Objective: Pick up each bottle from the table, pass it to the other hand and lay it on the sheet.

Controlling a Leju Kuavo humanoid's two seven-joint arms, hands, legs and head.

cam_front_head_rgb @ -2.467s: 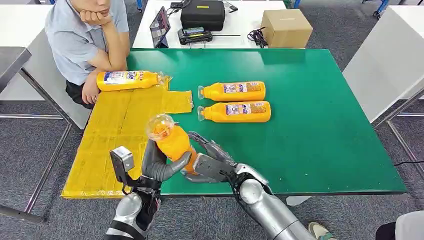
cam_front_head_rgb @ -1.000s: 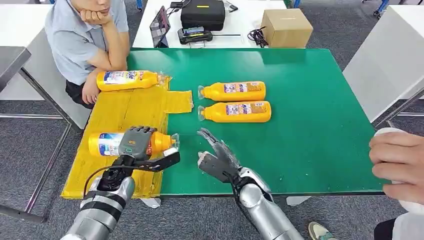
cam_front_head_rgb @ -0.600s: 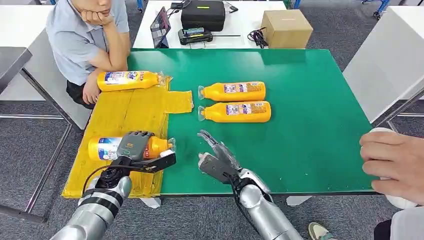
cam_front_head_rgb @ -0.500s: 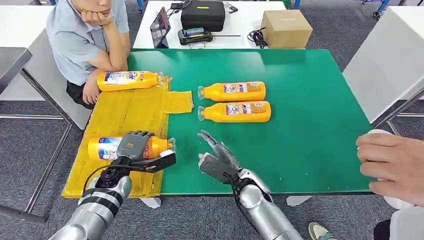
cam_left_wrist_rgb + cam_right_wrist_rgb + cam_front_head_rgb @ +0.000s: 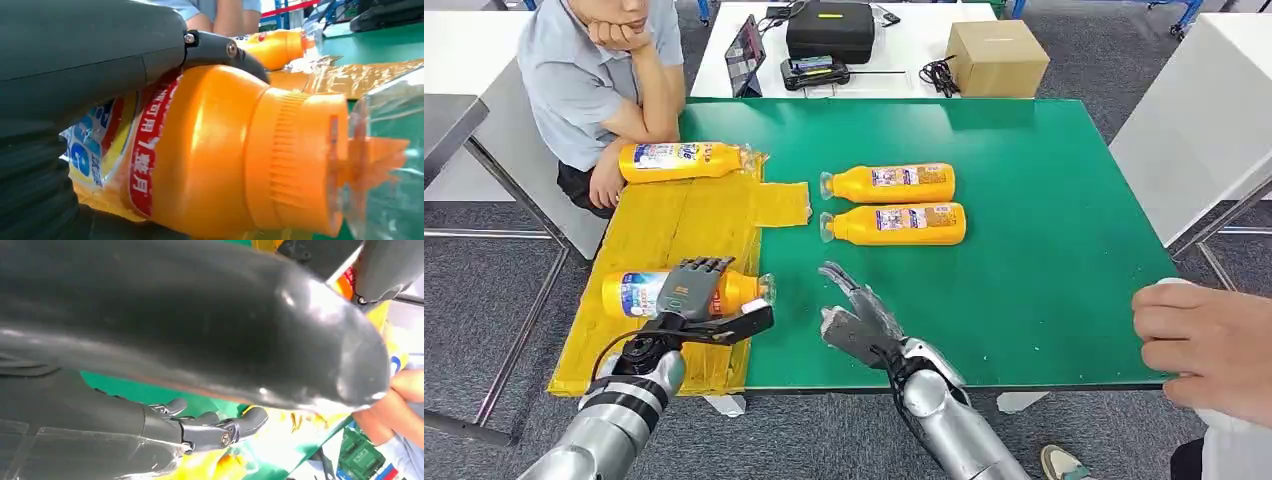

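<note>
A: Where are we in the task?

B: Our left hand [image 5: 692, 292] is open against an orange bottle [image 5: 646, 293] lying on the yellow sheet [image 5: 679, 225]; we judge it has been laid down. Our right hand [image 5: 856, 312] hovers released over the green table [image 5: 1044, 250].

A: Next?

B: Push this bottle farther back on the sheet, then fetch 1 of the 2 bottles on the table [image 5: 894, 203].

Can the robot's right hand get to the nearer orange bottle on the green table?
Probably yes. The right hand is open and empty, and only bare green table lies between it and the nearer bottle.
</note>
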